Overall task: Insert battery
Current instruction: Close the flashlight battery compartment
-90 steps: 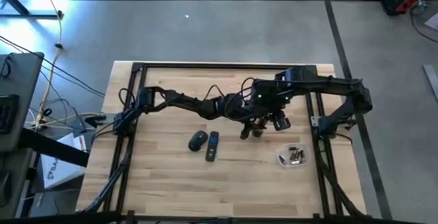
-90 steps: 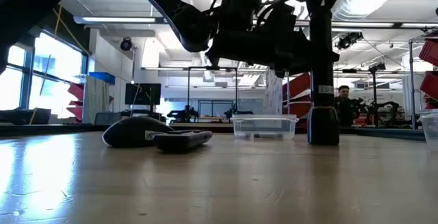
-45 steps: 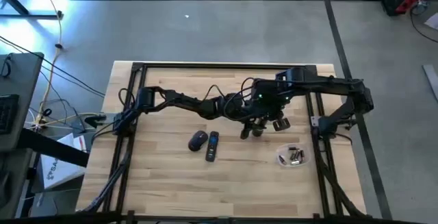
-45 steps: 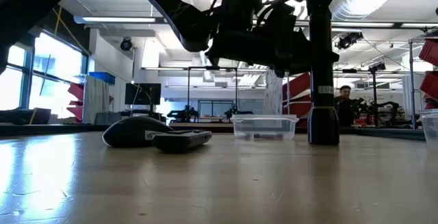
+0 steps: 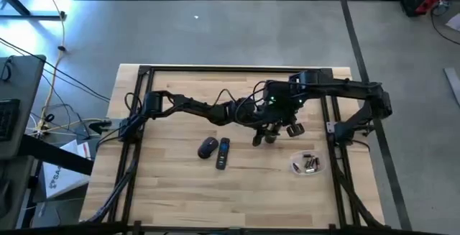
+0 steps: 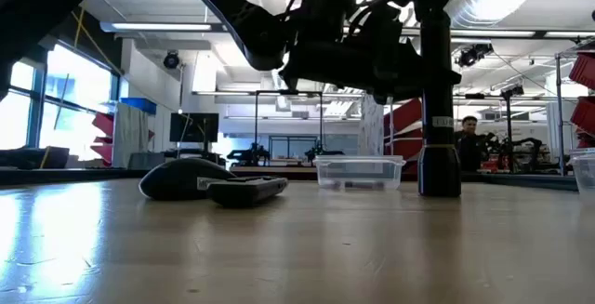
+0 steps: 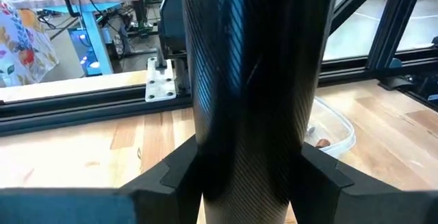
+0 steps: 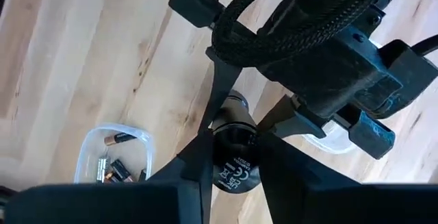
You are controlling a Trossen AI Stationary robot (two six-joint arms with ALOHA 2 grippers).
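Flashlight point(image 8: 233, 148), glossy black cylinder | left fingers clamp it | right fingers probably gripping its end

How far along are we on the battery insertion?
Nothing looks inserted yet. In hand: the left gripper clamps a dark cylinder, with the right gripper close beside it. Left: the batteries lie in the clear tub; one must go in.
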